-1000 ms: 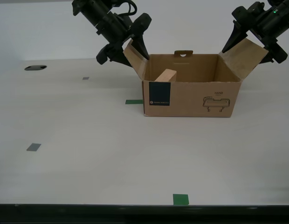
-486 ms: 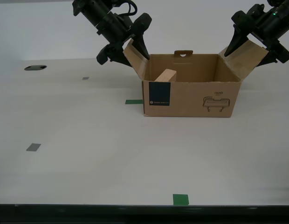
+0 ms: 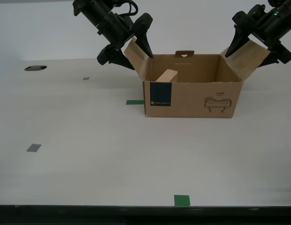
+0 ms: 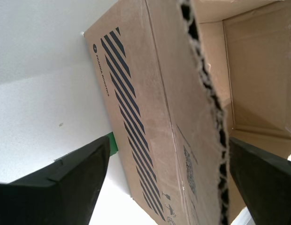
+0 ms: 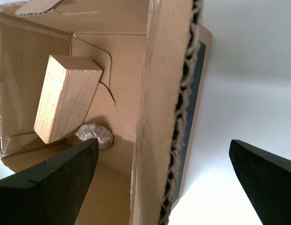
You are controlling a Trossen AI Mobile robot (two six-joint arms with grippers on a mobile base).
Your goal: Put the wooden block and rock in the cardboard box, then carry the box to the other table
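Wooden block [image 5: 65, 97] and rock [image 5: 95, 135] inside cardboard box [image 3: 192, 97], my first gripper [image 3: 128, 52] and my second gripper [image 3: 254, 44] spread wide astride its side flaps

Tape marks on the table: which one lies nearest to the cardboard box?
The green mark just beside the cardboard box's blue-label end. The other green mark and the grey marks lie far off.

Smooth off-white tabletop [image 3: 89, 164] filling most of the exterior view, green tape squares [image 3: 181, 200] lying on it near the front edge and mid-table, grey tape patches [image 3: 34, 148] sitting toward the exterior view's left, dark oval grommet hole [image 3: 35, 68] showing far back, plain white wall [image 3: 192, 23] standing behind
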